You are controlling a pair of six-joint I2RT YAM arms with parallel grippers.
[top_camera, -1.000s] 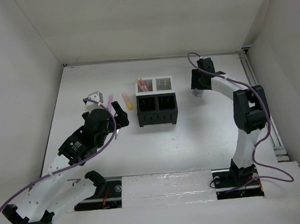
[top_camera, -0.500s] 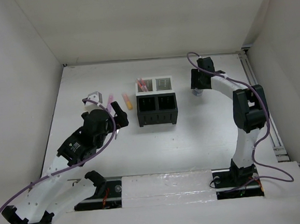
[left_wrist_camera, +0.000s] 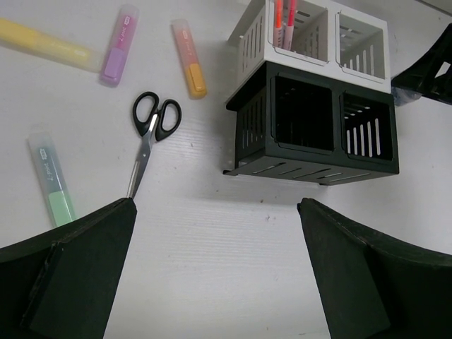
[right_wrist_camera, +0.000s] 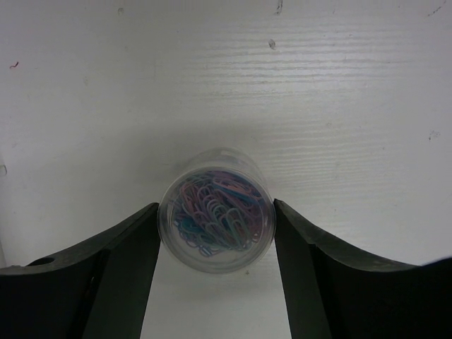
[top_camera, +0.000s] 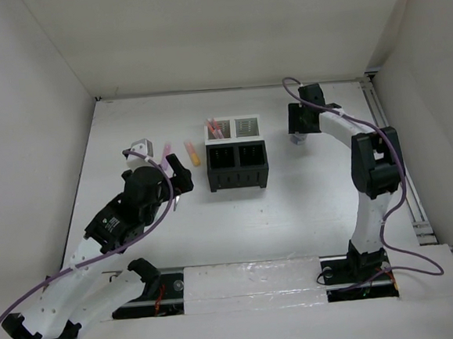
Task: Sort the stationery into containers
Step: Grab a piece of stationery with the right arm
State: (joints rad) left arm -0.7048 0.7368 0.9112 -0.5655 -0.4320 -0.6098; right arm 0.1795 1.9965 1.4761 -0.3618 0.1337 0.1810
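Grasping step, by my read: right gripper (right_wrist_camera: 215,210) presses both fingers against the sides of the paper-clip tub (right_wrist_camera: 215,220), a small clear round plastic pot of pastel clips. It's right of the organiser block (top_camera: 237,165), apart from it; can't tell if it's off the table. Next move probably calls for a lift and a carry left, kept upright, into a square mesh compartment. Left gripper (left_wrist_camera: 215,205) hangs wide open, empty, near the black-handled scissors (left_wrist_camera: 150,134). Stubby green highlighter (left_wrist_camera: 51,178) and orange highlighter (left_wrist_camera: 189,48) lie left of the block.
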